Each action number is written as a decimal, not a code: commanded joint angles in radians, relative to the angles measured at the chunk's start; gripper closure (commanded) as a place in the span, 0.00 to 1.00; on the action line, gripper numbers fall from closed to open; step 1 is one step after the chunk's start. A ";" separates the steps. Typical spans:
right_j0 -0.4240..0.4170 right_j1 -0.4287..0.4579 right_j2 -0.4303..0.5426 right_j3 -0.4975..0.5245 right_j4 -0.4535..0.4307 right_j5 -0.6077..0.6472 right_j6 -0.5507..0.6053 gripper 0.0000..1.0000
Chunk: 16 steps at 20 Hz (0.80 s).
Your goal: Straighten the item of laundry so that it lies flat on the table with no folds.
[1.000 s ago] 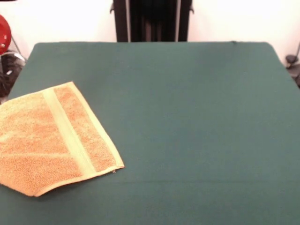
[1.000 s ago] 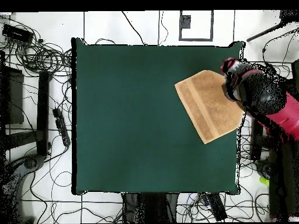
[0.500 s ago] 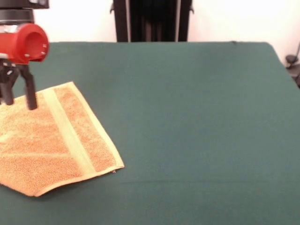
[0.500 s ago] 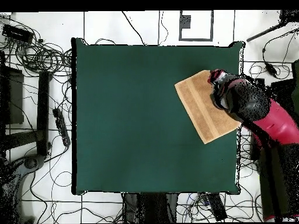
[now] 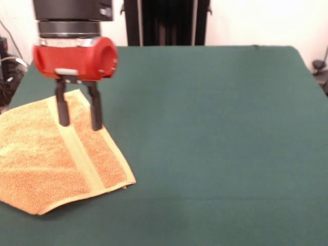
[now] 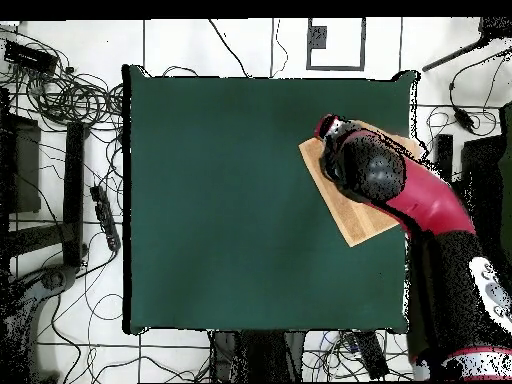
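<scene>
Gripper [image 5: 79, 114] hangs over the far corner of the towel [image 5: 46, 164], its two black fingers [image 5: 95, 108] spread apart with a clear gap, pointing down, nothing pinched between them; the tips are well above the cloth. Towel lies at the table [image 5: 215, 133] edge on the front view's left, running off the picture there, a pale stripe [image 5: 77, 154] crossing it. In the overhead view the arm [image 6: 420, 200] covers much of the towel [image 6: 350, 215], only its side and one corner showing. Rest of green table [image 6: 250, 200] bare. Cables [image 6: 70, 95] and dark gear on the floor beside the table; black pedestal [image 5: 166, 23] at the far side
</scene>
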State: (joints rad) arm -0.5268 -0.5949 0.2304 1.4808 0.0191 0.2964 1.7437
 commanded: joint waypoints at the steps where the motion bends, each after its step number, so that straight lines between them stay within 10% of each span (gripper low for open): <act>1: 0.098 0.070 -0.040 0.132 0.030 -0.166 0.293 0.00; 16: 0.029 0.191 0.082 0.079 0.063 -0.301 0.247 0.00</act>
State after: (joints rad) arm -0.5517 -0.4986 0.2258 1.4821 0.0260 0.0241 1.7437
